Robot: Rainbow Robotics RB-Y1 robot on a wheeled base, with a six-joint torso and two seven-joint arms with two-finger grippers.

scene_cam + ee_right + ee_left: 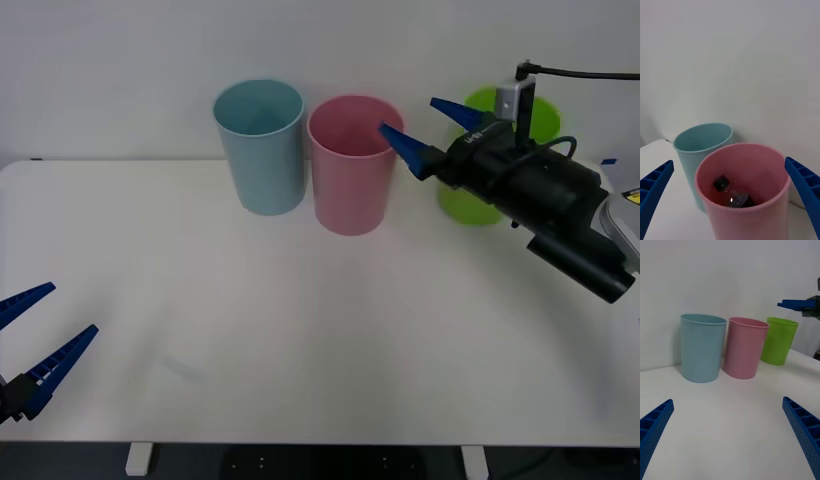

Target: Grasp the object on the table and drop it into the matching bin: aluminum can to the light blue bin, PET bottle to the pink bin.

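The PET bottle (pixel 732 193) lies inside the pink bin (pixel 349 165), and both of your grippers are spread wide with nothing in them.

In the front view, your right gripper (pixel 425 127) hangs just right of the pink bin's rim, partly covering the lime green bin (pixel 470 200); the light blue bin (pixel 261 145) stands just left of the pink one, and your left gripper (pixel 38 330) waits over the near left of the smooth white table (pixel 300 330). From the right wrist, you see the bottle's black cap and clear body at the bin's bottom. From the left wrist, three tapered plastic bins stand in a row at the far side.
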